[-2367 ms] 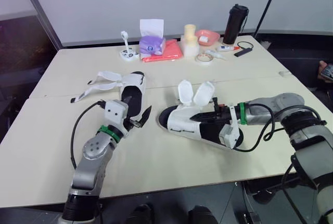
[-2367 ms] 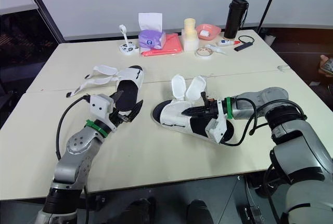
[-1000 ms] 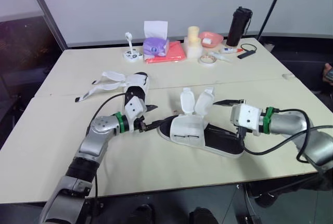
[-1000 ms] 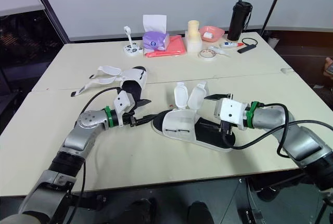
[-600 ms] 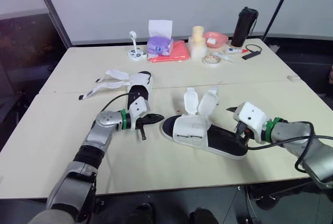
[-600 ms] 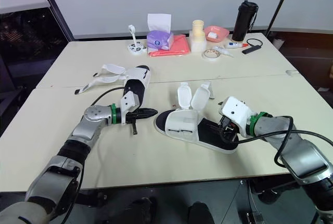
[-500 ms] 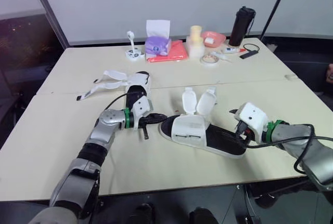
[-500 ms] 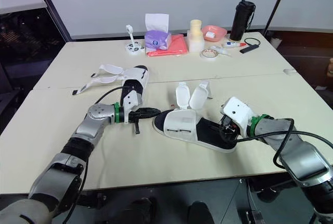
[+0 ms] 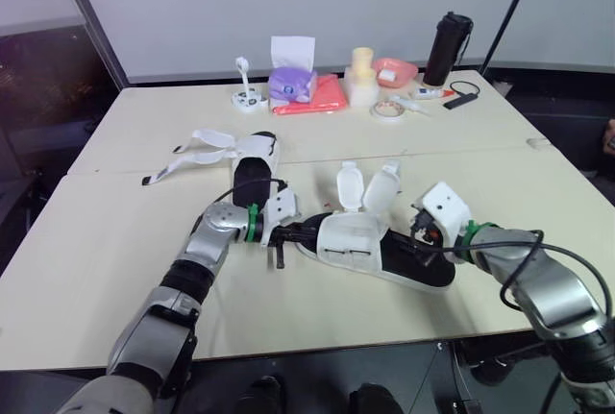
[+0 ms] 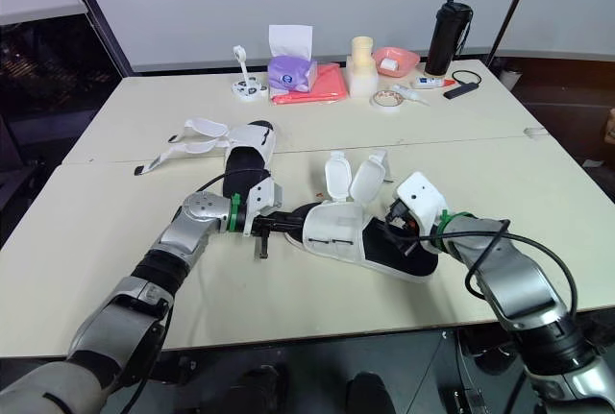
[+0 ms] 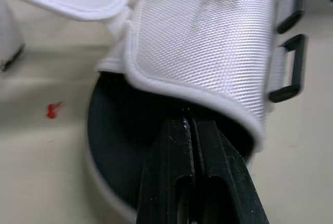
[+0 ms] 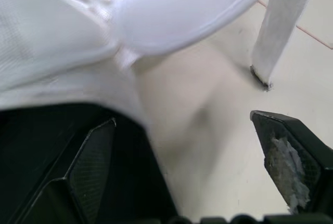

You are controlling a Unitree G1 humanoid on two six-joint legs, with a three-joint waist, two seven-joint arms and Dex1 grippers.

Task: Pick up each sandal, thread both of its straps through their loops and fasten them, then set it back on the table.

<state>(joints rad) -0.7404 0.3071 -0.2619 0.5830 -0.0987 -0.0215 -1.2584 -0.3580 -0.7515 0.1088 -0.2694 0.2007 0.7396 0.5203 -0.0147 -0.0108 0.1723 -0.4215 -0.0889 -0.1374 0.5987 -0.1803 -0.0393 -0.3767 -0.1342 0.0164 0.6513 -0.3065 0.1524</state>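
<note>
The near sandal (image 9: pixel 352 237) has a white upper and a black footbed and lies on the table (image 9: pixel 288 308) in front of me. Its two white straps (image 9: pixel 348 183) stand up loose on the far side, across the upper from two black loops (image 11: pixel 289 68). My left gripper (image 9: pixel 307 231) is shut, with its fingertips (image 11: pixel 188 126) pushed against the toe opening under the white upper. My right gripper (image 9: pixel 421 230) is open at the heel end, one finger (image 12: pixel 91 164) over the footbed and the other over the table. The second sandal (image 9: pixel 252 160) lies at the back left with its straps (image 9: pixel 197 145) spread out.
Along the far edge stand a purple tissue box (image 9: pixel 288 83), a red cloth (image 9: pixel 322 97), a cream container (image 9: pixel 361 76), a pink bowl (image 9: pixel 396 70), a tape roll (image 9: pixel 387 109) and a black bottle (image 9: pixel 447 35). A seam (image 9: pixel 480 150) runs across the table.
My left gripper has shut and slid right until its tips reach the near sandal's toe. My right gripper has opened and moved left onto the sandal's heel end.
</note>
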